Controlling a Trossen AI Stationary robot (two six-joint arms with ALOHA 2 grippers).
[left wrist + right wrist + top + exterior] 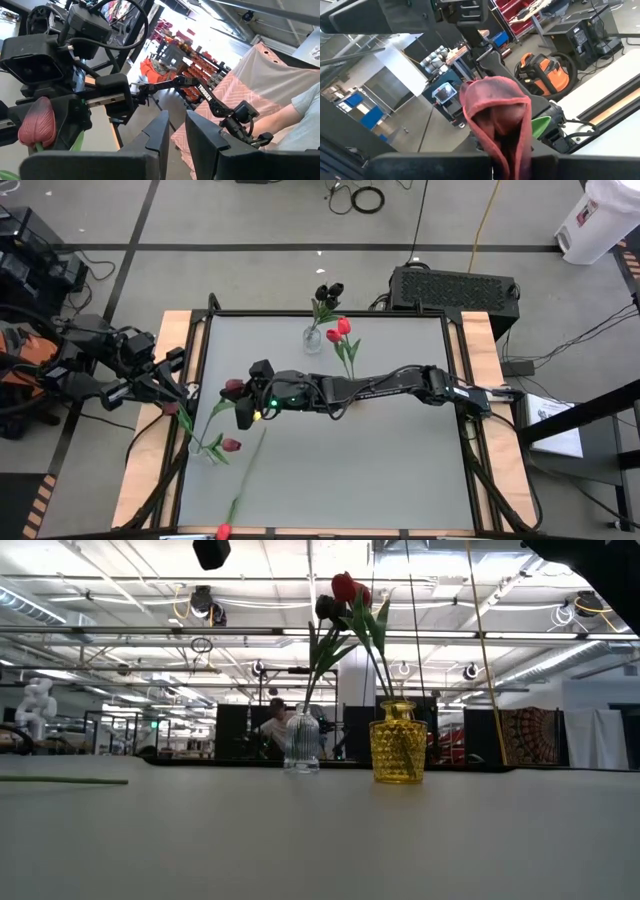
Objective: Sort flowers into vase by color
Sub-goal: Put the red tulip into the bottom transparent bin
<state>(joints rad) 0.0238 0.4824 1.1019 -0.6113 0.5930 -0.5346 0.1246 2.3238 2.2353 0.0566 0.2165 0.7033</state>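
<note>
Grey and wood-framed, the table [330, 440] seen from above carries a clear vase [313, 338] at its far edge holding black tulips [329, 292], with red tulips [339, 331] just to its right. Near the left edge a second glass vase [207, 450] holds maroon tulips [231, 445]. One loose tulip [240, 485] lies toward the near edge. The right gripper [240, 393] reaches across to the left side, clenched on a dark maroon tulip [233, 387]. The left gripper [190, 390] waits at the left edge with a narrow gap between its fingers, holding nothing.

From table height, a warehouse-like hall fills the background; the clear vase [301, 743] stands left of a yellow vase [397, 743] holding red tulips [348, 587].

The left wrist view shows the held maroon tulip [37, 123] beside the other arm's dark housing, and a person's sleeve [305, 110] beyond.

The right wrist view shows the tulip's head [496, 120] pinched between that gripper's fingers.
</note>
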